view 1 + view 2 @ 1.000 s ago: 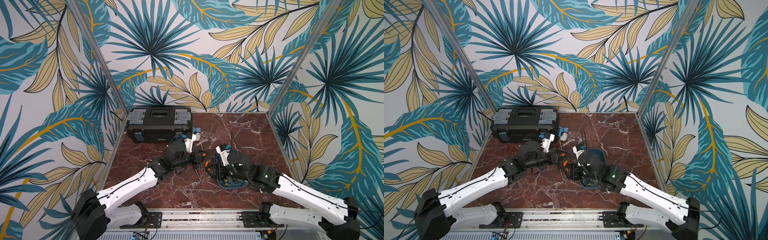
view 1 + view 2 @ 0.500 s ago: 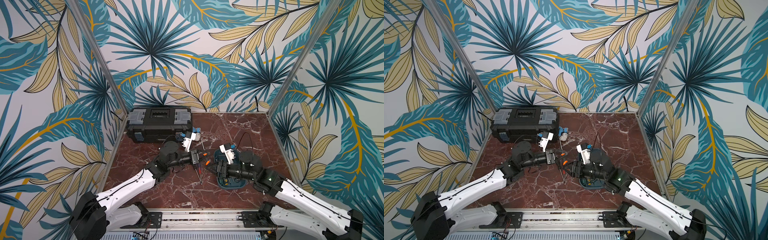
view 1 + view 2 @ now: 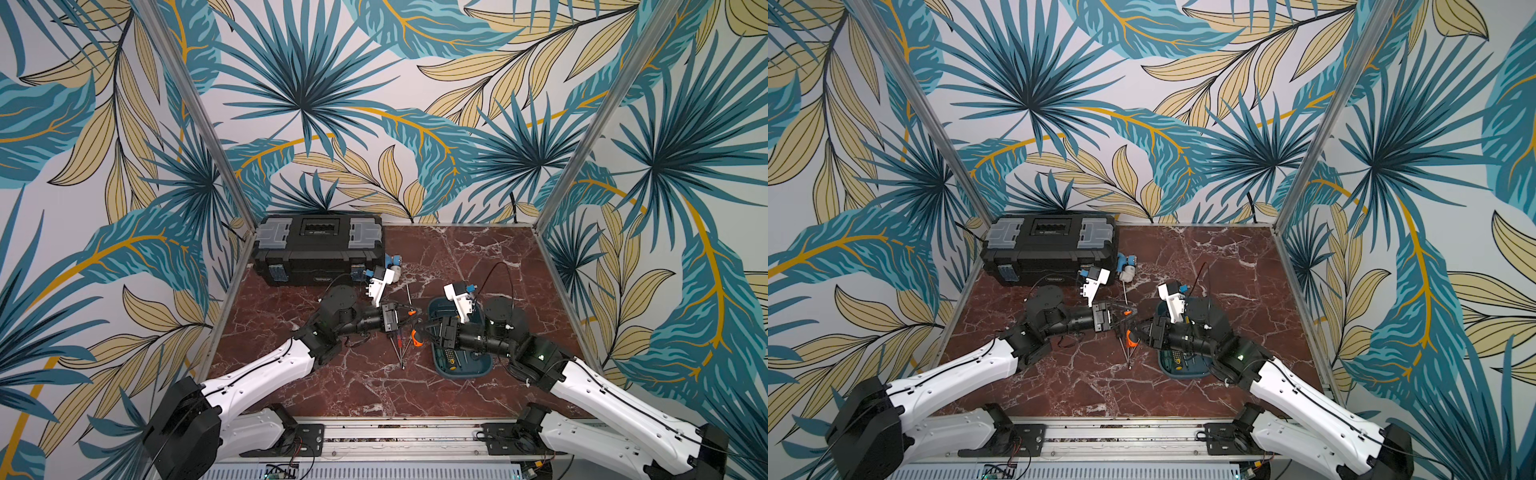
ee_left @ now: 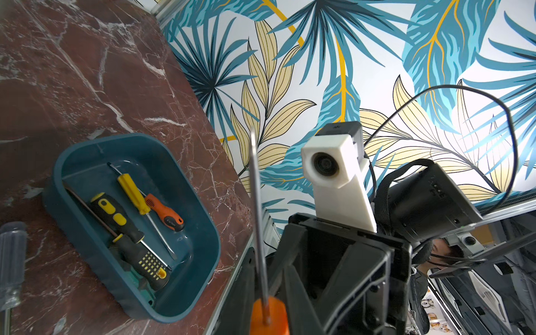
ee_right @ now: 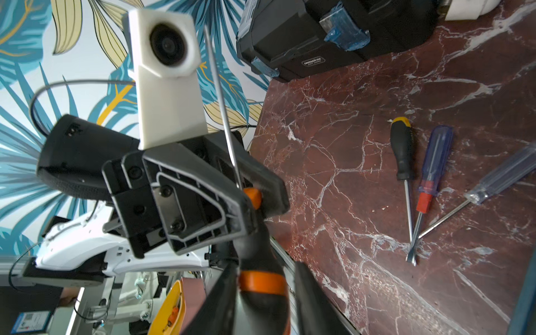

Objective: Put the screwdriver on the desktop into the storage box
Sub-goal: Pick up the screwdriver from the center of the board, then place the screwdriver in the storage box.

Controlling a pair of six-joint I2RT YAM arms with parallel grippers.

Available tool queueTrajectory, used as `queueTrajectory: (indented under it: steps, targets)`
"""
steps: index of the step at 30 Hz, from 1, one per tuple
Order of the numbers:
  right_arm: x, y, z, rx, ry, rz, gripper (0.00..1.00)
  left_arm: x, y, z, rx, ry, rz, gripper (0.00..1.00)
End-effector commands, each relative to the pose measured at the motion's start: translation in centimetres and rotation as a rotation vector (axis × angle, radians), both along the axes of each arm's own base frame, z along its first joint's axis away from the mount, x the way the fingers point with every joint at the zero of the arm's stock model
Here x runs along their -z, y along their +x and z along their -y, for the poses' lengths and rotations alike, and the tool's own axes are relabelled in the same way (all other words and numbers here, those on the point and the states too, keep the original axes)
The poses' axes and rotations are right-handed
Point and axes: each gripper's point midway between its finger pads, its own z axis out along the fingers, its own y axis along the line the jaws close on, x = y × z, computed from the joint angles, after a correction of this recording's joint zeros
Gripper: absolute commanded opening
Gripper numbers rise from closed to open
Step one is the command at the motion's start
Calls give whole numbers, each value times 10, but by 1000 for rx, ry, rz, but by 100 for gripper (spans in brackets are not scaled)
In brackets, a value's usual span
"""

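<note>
The desktop is dark red-brown marble with white veins. It fills the lower middle of both top views and is walled on three sides by leaf-patterned wallpaper. A black toolbox sits at its upper left corner, and the storage box lies right of centre.

At the centre the two arms meet over the stone. The left gripper is clamped on the orange-and-black screwdriver at the top of its handle, with the shaft pointing toward the upper edge of the frame. The screwdriver is held clear of the stone, just left of the storage box and outside it. The right gripper reaches in from the right.

The right wrist view shows the handle between the right gripper's half-parted jaws. I cannot tell whether they press it. This view also shows three loose screwdrivers lying on the marble at the right of the frame, their shafts crossing. The top views show these only as thin lines.

The left wrist view looks most clearly into the storage box at lower left. Four boxed screwdrivers lie there, overlapping.
</note>
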Motion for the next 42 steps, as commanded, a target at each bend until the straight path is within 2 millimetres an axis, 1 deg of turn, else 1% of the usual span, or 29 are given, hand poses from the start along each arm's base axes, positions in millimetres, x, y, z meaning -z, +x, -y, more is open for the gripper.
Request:
queueTrajectory:
  steps: [1, 3, 6, 10, 12, 14, 15, 16, 17, 18, 19, 21, 23, 25, 27, 28, 30, 32, 35, 39, 42]
  targets:
    - [6, -4, -5, -41, -13, -14, 53, -10, -1, 0, 0, -34, 34, 0]
    - [13, -4, -4, -41, -37, -32, 51, -11, -1, 1, 4, -38, 34, 0]
    - [17, -4, -4, -40, -42, -38, 36, -10, -1, 1, 4, -35, 33, 0]
    - [12, -2, -1, -23, -41, -14, 16, -6, 1, 1, -1, -26, 22, 0]
    - [10, -1, -1, -21, -43, -10, 8, -3, 3, 1, -14, -16, 14, 0]
    - [10, 0, 0, -13, -57, -8, 4, 1, 8, -1, -42, 5, 4, 0]
    - [11, 1, 1, -6, -66, -9, 2, 4, 11, -3, -64, 26, -3, 11]
    - [10, 3, 1, -1, -68, -3, 0, 9, 15, -7, -98, 55, -12, 31]
    - [18, 2, 5, 7, -103, -26, 0, 12, 18, -10, -127, 80, -14, 44]
    - [22, 3, 9, 22, -136, -30, 0, 17, 23, -16, -173, 117, -21, 54]
    - [27, 5, 16, 46, -183, -29, 0, 23, 27, -24, -223, 162, -28, 60]
    - [43, 10, 37, 112, -328, -42, 0, 32, 36, -41, -321, 250, -28, 68]
    - [63, 14, 63, 185, -506, -73, 0, 40, 41, -59, -405, 336, -29, 72]
    - [84, 15, 91, 247, -694, -115, 0, 49, 44, -73, -460, 410, -32, 75]
    - [98, 15, 109, 279, -824, -146, 0, 57, 44, -81, -483, 466, -34, 78]
    - [103, 15, 114, 287, -859, -156, 0, 61, 44, -83, -488, 489, -40, 78]
    - [111, 15, 122, 301, -914, -170, 0, 70, 45, -87, -501, 531, -53, 78]
    - [116, 15, 129, 321, -957, -175, 0, 85, 43, -93, -504, 596, -86, 78]
    - [123, 16, 141, 342, -1027, -180, 1, 104, 44, -98, -509, 682, -119, 78]
    - [132, 16, 152, 350, -1105, -192, 2, 117, 47, -96, -494, 739, -137, 76]
    - [138, 16, 157, 349, -1139, -199, 5, 122, 48, -94, -486, 744, -141, 75]
